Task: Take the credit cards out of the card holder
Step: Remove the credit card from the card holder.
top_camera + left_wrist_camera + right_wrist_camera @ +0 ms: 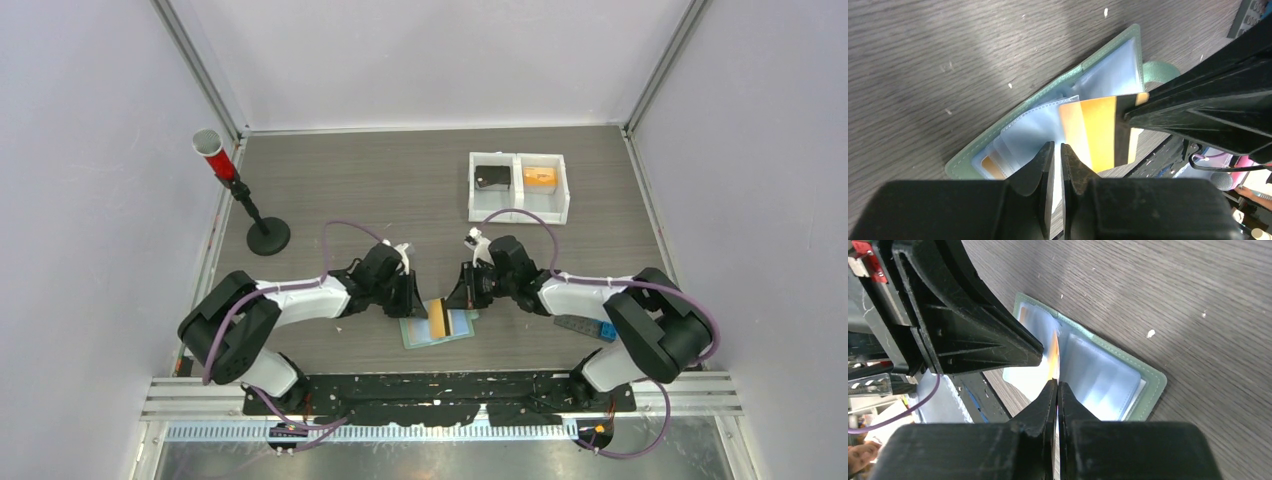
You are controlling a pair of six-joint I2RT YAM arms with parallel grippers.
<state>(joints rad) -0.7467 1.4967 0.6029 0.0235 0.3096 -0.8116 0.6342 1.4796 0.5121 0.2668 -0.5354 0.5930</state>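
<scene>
The sage-green card holder [420, 336] lies open on the table between my two grippers, its pale blue pockets [1030, 132] facing up. An orange credit card [1095, 132] with a black stripe stands up out of it, seen edge-on in the right wrist view [1053, 352]. My right gripper [1057, 385] is shut on that card's edge, near the stripe. My left gripper [1057, 148] is nearly shut, empty, over a pale pocket leaf of the holder beside the card. Another orange card [989, 167] shows inside a pocket near the holder's corner.
A white two-compartment tray [519, 212] at the back right holds a black piece [492, 177] and an orange piece [540, 177]. A red cup on a black stand [266, 236] is at the back left. A blue block [606, 331] lies by the right arm.
</scene>
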